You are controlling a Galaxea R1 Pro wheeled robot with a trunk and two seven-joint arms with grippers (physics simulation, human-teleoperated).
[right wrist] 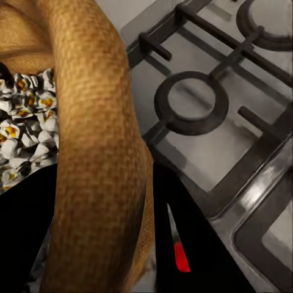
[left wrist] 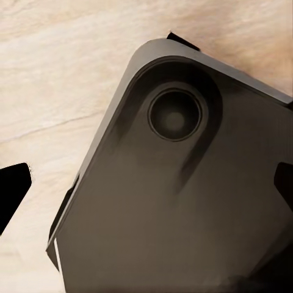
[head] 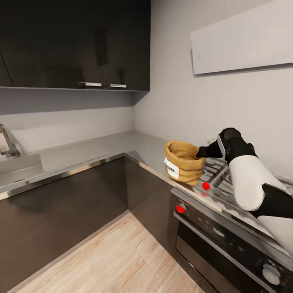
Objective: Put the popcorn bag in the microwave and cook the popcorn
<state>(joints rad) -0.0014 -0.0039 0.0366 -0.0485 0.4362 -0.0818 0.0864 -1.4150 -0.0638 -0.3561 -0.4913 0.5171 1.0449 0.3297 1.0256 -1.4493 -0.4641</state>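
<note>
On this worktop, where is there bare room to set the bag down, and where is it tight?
Bare stretch: the countertop between the sink and the popcorn bag, plus the corner behind the bag. Tight: the bag sits against the stove edge, with the right gripper straddling its rim over the burner grates.

The popcorn bag (head: 184, 162) looks like coarse woven tan burlap more than paper, matt and rough, with a smooth white label. The countertop (head: 85, 152) is smooth grey steel with a soft sheen. Upper cabinets (head: 75, 40), top left in the head view, are glossy black with shiny metal handles. The floor (head: 118, 262) is pale matt wood grain. The stove grates (right wrist: 201, 110) look like dull dark cast metal on brushed steel.
</note>
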